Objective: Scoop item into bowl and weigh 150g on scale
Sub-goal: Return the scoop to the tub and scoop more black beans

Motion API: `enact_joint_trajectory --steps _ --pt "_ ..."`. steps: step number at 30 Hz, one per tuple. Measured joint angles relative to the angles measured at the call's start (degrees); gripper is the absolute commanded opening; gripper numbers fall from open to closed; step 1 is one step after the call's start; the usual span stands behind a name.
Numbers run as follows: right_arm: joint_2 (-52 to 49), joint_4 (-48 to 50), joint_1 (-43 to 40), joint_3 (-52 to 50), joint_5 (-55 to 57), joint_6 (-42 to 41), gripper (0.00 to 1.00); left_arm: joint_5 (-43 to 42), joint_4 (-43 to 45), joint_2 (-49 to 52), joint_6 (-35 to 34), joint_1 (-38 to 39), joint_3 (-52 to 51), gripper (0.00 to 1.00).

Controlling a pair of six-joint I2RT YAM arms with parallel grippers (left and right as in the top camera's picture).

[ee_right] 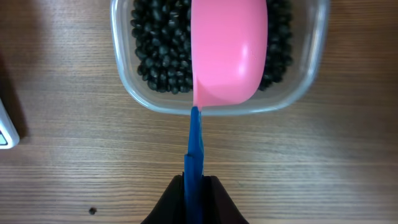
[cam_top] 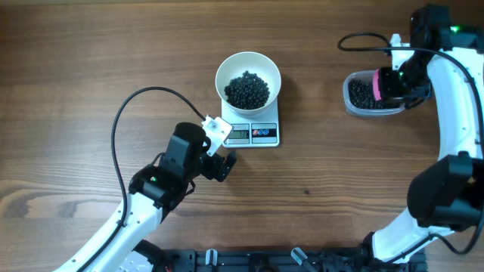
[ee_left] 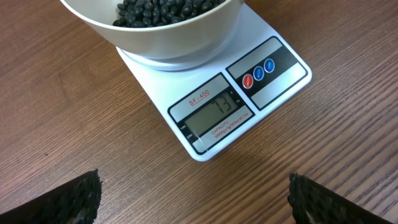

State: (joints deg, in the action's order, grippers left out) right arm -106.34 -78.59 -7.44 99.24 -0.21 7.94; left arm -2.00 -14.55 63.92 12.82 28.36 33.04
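Blue plastic handle point(ee_right: 194, 143) clamped tight in the right gripper point(ee_right: 194, 186), a pink scoop point(ee_right: 229, 53) hangs over the black beans point(ee_right: 155, 50) in a clear tub point(ee_right: 124, 87) near the table's right edge. Toward the table's middle, the left gripper point(ee_left: 196, 199) stands wide open and empty before the scale point(ee_left: 273, 81), whose display point(ee_left: 214, 115) appears to read 73 under the part-filled white bowl point(ee_left: 161, 37). Loading a scoop looks the step in hand; next comes a level carry to the bowl.

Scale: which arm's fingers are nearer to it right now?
Left. The left fingers stand open just off the front corner of the scale, beside its display. The right fingers are far off at the clear tub, shut on the blue handle of the pink scoop.
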Motion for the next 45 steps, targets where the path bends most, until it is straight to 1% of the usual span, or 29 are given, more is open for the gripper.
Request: enact_joint_trajectory --steps 11,16,22,31,36,45 --pt "-6.1 0.87 0.0 -0.02 -3.87 1.84 0.04 0.0 -0.02 0.0 0.0 0.0 0.0 1.0" --pt "-6.43 1.03 0.0 -0.02 -5.77 1.84 0.04 0.0 -0.02 0.0 0.0 0.0 0.0 1.0" --pt "-7.08 0.15 -0.13 -0.02 -10.91 3.63 0.04 0.0 0.0 0.0 0.0 0.0 0.0 1.0" --pt "-7.08 -1.05 -0.66 -0.02 -13.14 5.7 0.04 0.0 -0.02 0.0 0.0 0.0 0.0 1.0" --pt "-7.15 -2.19 -2.75 -0.02 -16.44 6.99 0.04 0.0 -0.02 0.0 0.0 0.0 0.0 1.0" --pt "-7.58 -2.73 -9.64 -0.15 -24.06 9.66 0.04 0.0 -0.02 0.0 0.0 0.0 0.0 1.0"
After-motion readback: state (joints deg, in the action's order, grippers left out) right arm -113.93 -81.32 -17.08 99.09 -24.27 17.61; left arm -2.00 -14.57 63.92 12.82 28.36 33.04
